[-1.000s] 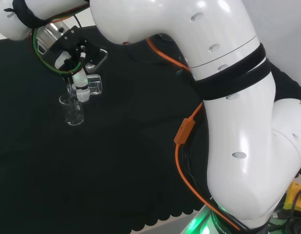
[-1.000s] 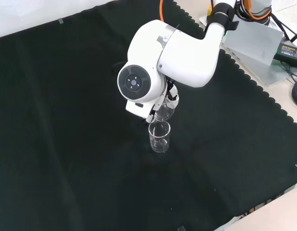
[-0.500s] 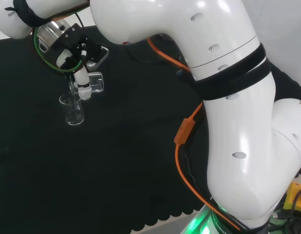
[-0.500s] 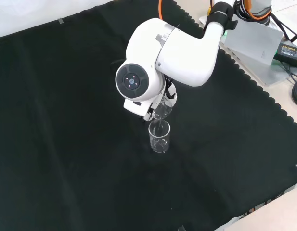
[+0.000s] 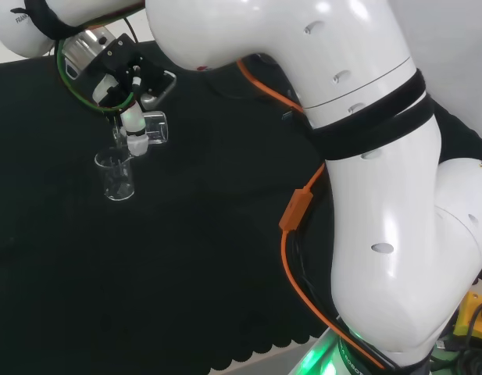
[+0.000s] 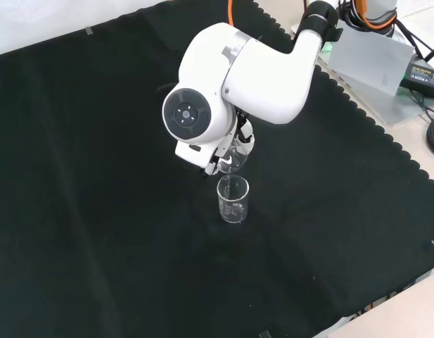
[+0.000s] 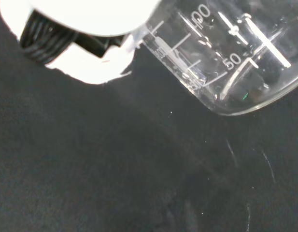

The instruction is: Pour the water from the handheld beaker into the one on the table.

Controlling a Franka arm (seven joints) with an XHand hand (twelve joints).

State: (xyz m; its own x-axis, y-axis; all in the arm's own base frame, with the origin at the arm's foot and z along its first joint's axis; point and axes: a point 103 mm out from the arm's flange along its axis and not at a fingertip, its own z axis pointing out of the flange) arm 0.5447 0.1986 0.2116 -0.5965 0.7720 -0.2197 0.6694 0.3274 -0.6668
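A clear glass beaker (image 5: 116, 176) stands upright on the black cloth; the front view shows the same standing beaker (image 6: 233, 200) below the arm's round grey cap. My hand (image 5: 125, 117) is shut on a second clear beaker (image 5: 151, 129), tipped on its side with its mouth over the standing one. In the front view the held beaker (image 6: 234, 156) peeks out from under the white link, just above the standing beaker's rim. The wrist view shows the held beaker (image 7: 226, 53) close up, with graduation marks, and a white fingertip (image 7: 86, 67) beside it. Any water stream is too faint to tell.
The arm's big white links (image 5: 350, 156) fill the right of the head view. An orange cable (image 5: 291, 234) runs along the arm. A grey box (image 6: 375, 60) and cables lie off the cloth at the front view's upper right. The scalloped cloth edge (image 6: 385, 134) runs nearby.
My hand has lifted slightly and rotated, tipping the held beaker further over the standing one. The standing beaker has not moved.
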